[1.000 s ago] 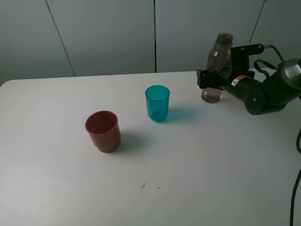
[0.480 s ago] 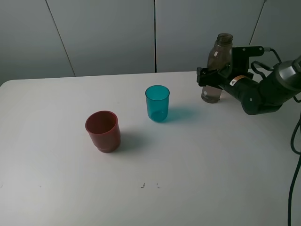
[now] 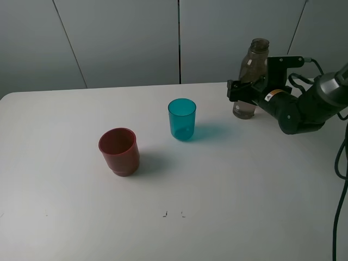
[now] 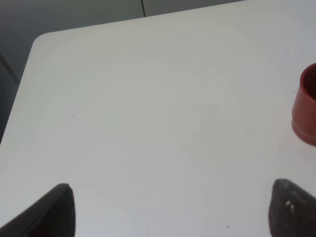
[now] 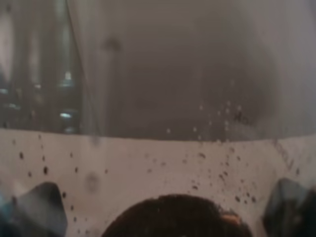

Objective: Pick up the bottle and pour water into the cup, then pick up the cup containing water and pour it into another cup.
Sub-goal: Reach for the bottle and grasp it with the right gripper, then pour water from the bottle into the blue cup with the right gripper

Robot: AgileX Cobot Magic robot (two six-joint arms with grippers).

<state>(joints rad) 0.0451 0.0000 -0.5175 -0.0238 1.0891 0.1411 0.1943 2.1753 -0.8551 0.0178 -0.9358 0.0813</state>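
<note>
Exterior high view
right claw (image 3: pixel 238 90): reaches in level from the right, its fingers at the lower body of the bottle (image 3: pixel 252 66)
claw opening: the fingers stand apart with the bottle between them; whether they press on it cannot be told from here
bottle: upright on the bench (image 3: pixel 244 190), right at the claw's tips, its uncapped neck rising well above the claw
teal cup (image 3: pixel 181 118): upright, to the left of the claw and a little nearer the front edge, well apart from it
red cup (image 3: pixel 118 150): upright, farther left of the claw than the teal cup and nearer the front
left claw: out of sight in this view

Left wrist view
left claw (image 4: pixel 173 212): two dark fingertips (image 4: pixel 54 212) set wide apart, only bare bench (image 4: pixel 148 123) between them, gripping nothing
red cup (image 4: pixel 307 106): cut by the picture's edge, ahead of the claw and off to one side, clear of both fingers

Right wrist view
right claw (image 5: pixel 165 207): one fingertip (image 5: pixel 39 207) shows in each lower corner, far apart
bottle (image 5: pixel 173 74): its smoky wall fills the whole space ahead of the fingers, very close; touch between fingers and wall is too blurred to tell

Change from a second ago
claw: already at the bottle then, it has hardly shifted; the arm behind it has sunk a little
bottle and both cups: in the same spots
</note>
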